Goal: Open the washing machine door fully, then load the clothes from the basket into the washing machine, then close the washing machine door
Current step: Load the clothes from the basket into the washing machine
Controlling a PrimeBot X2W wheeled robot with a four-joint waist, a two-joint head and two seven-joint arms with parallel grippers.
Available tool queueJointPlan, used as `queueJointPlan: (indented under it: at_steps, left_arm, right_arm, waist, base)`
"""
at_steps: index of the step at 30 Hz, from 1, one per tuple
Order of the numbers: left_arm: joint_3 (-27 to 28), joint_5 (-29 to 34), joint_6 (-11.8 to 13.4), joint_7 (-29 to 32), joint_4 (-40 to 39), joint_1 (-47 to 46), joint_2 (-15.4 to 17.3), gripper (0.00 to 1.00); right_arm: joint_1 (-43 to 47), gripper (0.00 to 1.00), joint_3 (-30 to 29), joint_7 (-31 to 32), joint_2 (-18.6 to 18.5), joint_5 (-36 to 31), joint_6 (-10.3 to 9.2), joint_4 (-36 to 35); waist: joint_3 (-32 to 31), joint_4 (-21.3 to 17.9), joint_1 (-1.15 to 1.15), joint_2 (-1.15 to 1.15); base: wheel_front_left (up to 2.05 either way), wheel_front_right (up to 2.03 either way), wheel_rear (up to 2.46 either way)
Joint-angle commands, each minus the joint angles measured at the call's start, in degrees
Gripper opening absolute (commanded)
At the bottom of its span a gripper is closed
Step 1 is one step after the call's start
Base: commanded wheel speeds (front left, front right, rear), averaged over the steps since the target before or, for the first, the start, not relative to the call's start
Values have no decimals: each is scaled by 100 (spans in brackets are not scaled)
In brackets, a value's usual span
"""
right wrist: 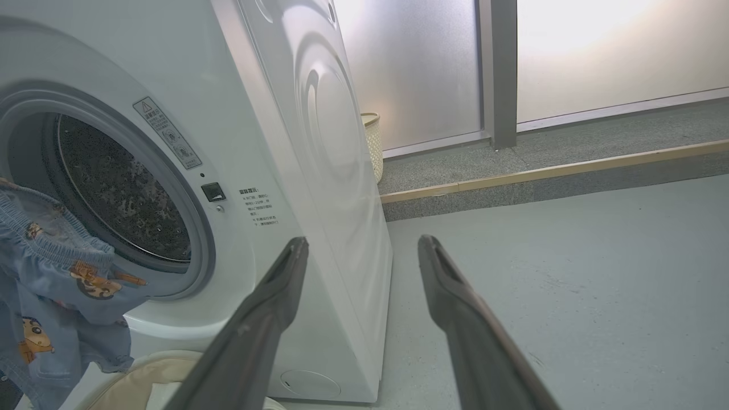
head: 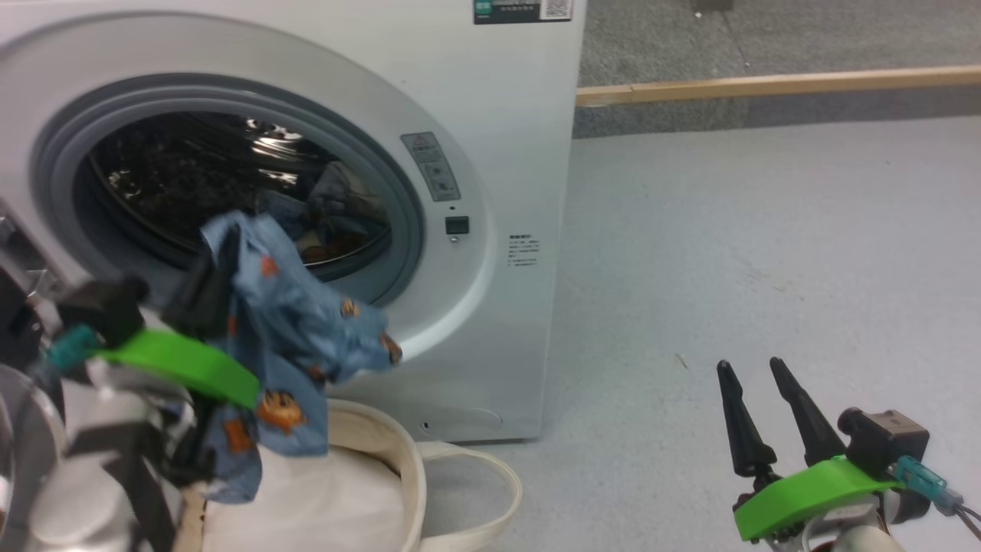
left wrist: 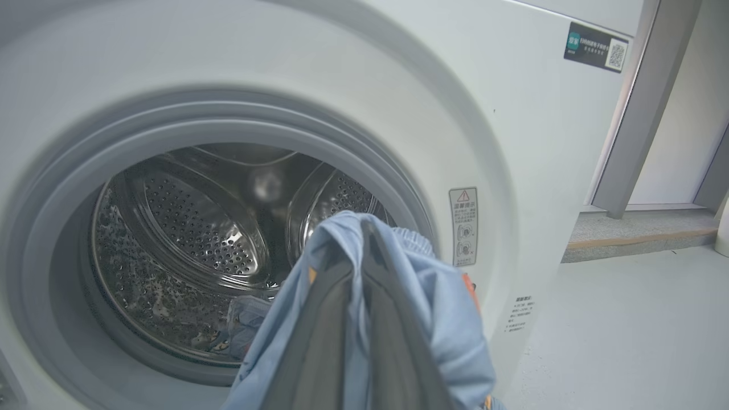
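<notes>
The white washing machine [head: 498, 138] stands with its round mouth uncovered; the grey rubber ring [head: 61, 153] and steel drum [left wrist: 193, 222] show, and the door is out of view. My left gripper [head: 211, 264] is shut on a light blue bear-print garment [head: 306, 337] and holds it up just in front of the mouth's lower edge. In the left wrist view the cloth [left wrist: 444, 302] drapes over the closed fingers [left wrist: 342, 319]. More blue clothes [left wrist: 245, 324] lie inside the drum. The cream basket [head: 406, 460] sits below. My right gripper [head: 751, 368] stands open and empty at the lower right.
The basket looks empty, its plain white bottom showing. Grey floor [head: 766, 253] stretches to the machine's right, up to a wooden strip [head: 766, 83] at a raised step. A pale woven bin [right wrist: 373, 142] stands behind the machine, by frosted glass panels [right wrist: 416, 68].
</notes>
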Motion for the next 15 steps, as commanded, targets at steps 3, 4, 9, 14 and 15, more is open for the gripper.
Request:
queueJointPlan:
  at_steps: [3, 4, 9, 14, 15]
  left_arm:
    - [294, -62, -6, 93, -133, -739, 448, 0]
    - [290, -77, -12, 97, -90, -819, 466, 0]
    - [326, -134, -30, -58, 248, -1123, 489, 0]
    - [392, -73, 13, -219, 912, -1272, 417, 0]
    - [395, -56, 12, -235, 1067, -1292, 390, 0]
  right_arm:
    - [-103, 100, 42, -71, -18, 15, 3, -203]
    - [-104, 100, 38, -71, -12, 14, 3, -199]
    - [-119, 100, 38, -71, 0, -4, 3, -199]
    - [-44, 100, 26, -71, -77, -32, 3, -180]
    - [-18, 100, 33, -71, -110, -36, 3, -168]
  waist:
    - [106, -147, 0, 0]
    - [124, -167, 0, 0]
    - [236, -295, 0, 0]
    - [333, -382, 0, 0]
    - [346, -392, 0, 0]
  base:
    - [0, 0, 0]
    - [0, 0, 0]
    - [0, 0, 0]
    - [0, 0, 0]
    - [0, 0, 0]
